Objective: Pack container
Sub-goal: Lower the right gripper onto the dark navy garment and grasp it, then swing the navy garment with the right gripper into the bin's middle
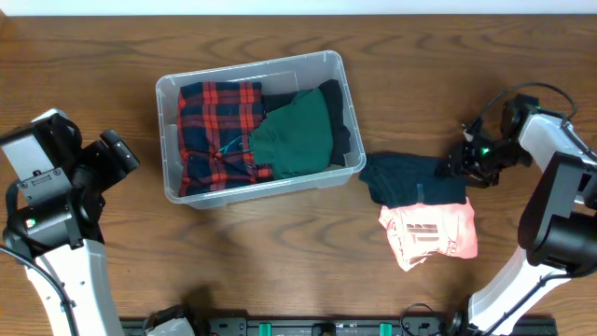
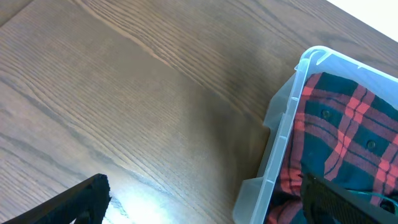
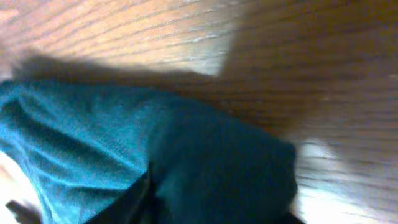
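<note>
The container (image 1: 168, 93), a clear plastic bin, sits at the table's middle-left and holds a red plaid shirt (image 1: 219, 131), a green garment (image 1: 298, 135) and a black garment (image 1: 340, 117). In the left wrist view its corner (image 2: 292, 112) and the plaid shirt (image 2: 348, 137) show. A dark teal garment (image 1: 410, 177) lies right of the bin, partly over a pink garment (image 1: 434, 233). My right gripper (image 1: 454, 163) is low at the teal garment's right edge, with its fingers (image 3: 211, 211) partly open and closing on the cloth (image 3: 186, 149). My left gripper (image 1: 121, 154) is open and empty left of the bin (image 2: 205, 199).
Bare wooden table (image 1: 280, 252) lies in front of the bin and between the bin and my left arm. The table's far edge runs along the top of the overhead view.
</note>
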Robot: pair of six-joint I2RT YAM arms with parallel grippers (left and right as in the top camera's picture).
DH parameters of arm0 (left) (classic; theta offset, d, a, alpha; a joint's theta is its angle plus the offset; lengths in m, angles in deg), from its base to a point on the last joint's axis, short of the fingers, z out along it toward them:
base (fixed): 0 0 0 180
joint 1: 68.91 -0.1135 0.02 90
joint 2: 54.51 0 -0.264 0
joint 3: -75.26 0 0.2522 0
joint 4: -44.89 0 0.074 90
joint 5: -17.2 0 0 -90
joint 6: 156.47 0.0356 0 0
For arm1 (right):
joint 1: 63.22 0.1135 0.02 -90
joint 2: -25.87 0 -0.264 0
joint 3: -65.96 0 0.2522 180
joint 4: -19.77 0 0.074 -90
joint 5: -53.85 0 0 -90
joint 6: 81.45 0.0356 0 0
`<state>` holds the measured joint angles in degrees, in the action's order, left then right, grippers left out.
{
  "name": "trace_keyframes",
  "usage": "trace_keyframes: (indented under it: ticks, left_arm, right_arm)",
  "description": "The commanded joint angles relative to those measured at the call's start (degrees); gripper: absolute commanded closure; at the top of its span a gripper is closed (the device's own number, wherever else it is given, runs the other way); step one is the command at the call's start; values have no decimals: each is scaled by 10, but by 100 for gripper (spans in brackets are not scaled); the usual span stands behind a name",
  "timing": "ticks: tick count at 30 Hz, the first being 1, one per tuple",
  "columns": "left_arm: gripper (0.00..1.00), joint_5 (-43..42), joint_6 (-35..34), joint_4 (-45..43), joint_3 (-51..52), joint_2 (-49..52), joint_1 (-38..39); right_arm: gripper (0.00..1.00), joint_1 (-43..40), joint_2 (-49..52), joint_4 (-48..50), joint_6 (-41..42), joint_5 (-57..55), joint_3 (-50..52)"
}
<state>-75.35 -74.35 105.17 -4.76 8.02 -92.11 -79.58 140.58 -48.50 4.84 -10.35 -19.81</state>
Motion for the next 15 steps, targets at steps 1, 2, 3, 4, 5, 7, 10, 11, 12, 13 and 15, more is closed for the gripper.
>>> trace_keyframes:
  ticks: [1, 2, 3, 4, 5, 7, 10, 11, 12, 13, 15]
  left_arm:
    - [2, 9, -1, 2, -8, 0, -3]
    - [2, 9, -1, 2, -8, 0, -4]
    - [2, 9, -1, 2, -8, 0, -3]
    - [2, 9, -1, 2, -8, 0, -3]
    - [2, 9, -1, 2, -8, 0, -3]
    - [2, 9, -1, 2, -8, 0, -4]
    - [2, 9, -1, 2, -8, 0, -3]
    - [2, 9, -1, 2, -8, 0, -4]
    - [2, 9, -1, 2, -8, 0, -4]
    - [2, 9, -1, 2, -8, 0, -4]
    - [2, 9, -1, 2, -8, 0, -4]
  right_arm:
    - [76, 3, 2, 7, -2, 38, 2]
    - [81, 3, -2, 7, -2, 56, -1]
    - [85, 3, -9, 5, -2, 82, -5]
    - [89, 3, -17, 2, -2, 109, -9]
    - [96, 3, -29, -2, -3, 148, -14]
    - [99, 3, -56, -3, -2, 235, -25]
    - [99, 3, -108, 40, 17, 387, -34]
    - [99, 3, -128, 73, 51, 415, -34]
    - [99, 3, -147, 102, 90, 421, -34]
    - [99, 5, -172, 143, 134, 420, -34]
    - [99, 10, -205, 201, 174, 420, -34]
